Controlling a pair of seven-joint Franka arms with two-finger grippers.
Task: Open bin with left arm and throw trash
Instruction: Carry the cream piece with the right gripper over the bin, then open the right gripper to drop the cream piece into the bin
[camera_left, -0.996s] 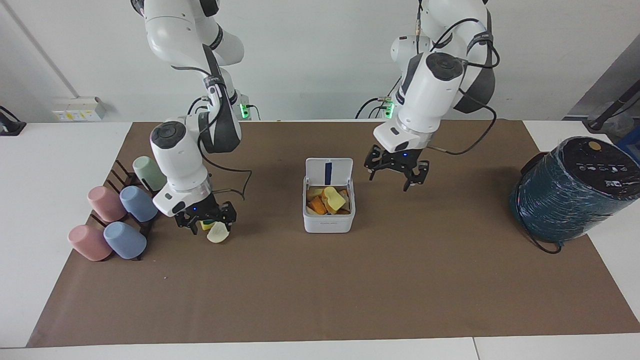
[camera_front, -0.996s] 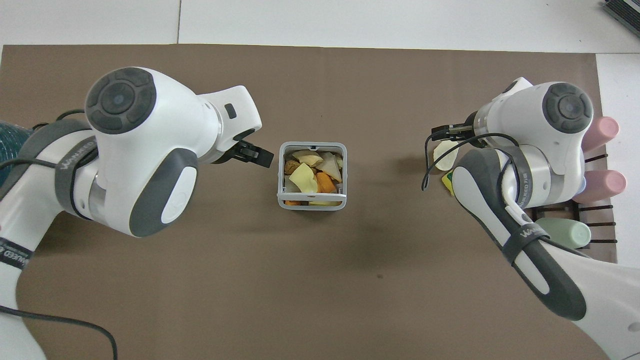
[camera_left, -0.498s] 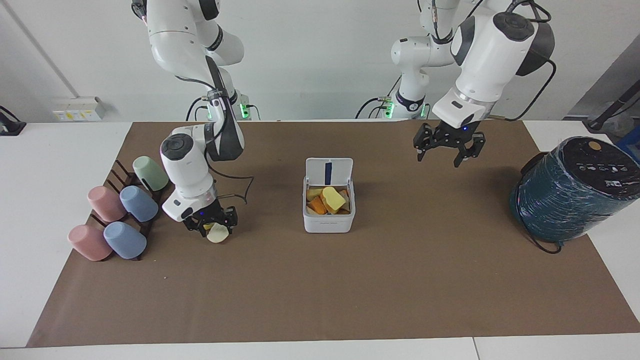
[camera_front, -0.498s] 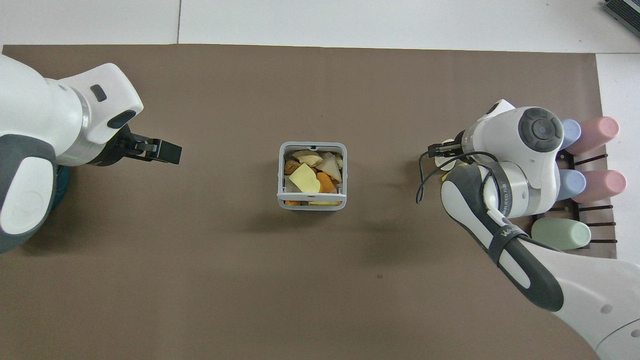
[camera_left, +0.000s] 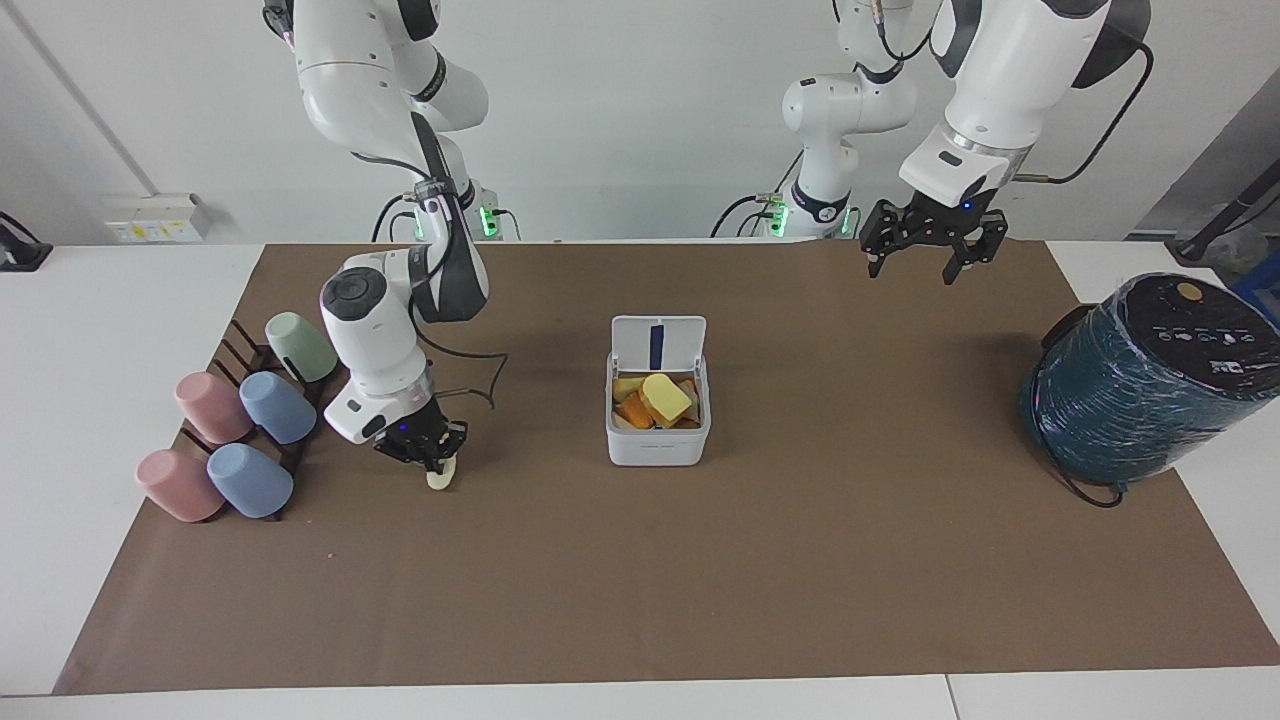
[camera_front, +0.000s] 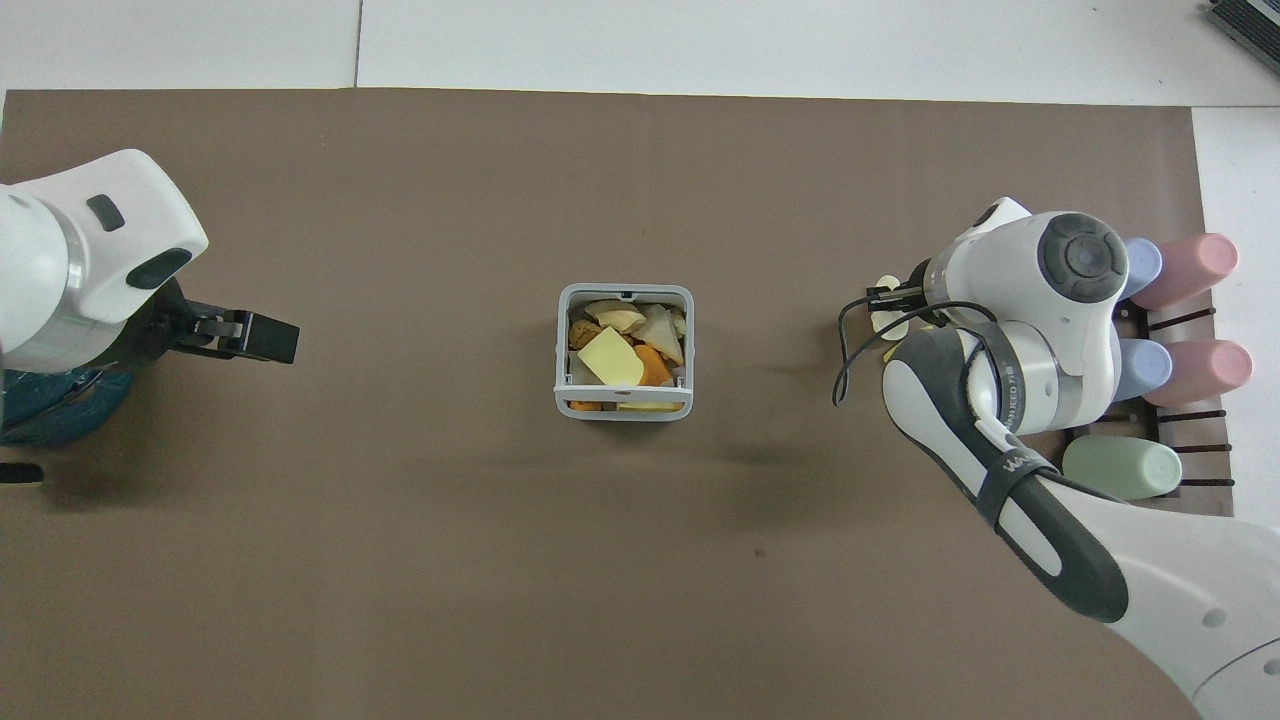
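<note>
While its grey-rimmed lid stands upright, small white square plastic bin: mid-table, scraps inside, lid edge toward the robots.
Right end effector: pinching cream-white oval scrap, beside cups.
Left end effector: spread wide, raised.

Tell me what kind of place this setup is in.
Most likely a robotics lab: two white arms mounted at a white table covered by a brown mat, with staged props, a small open bin of scraps and pastel cups on a rack.
</note>
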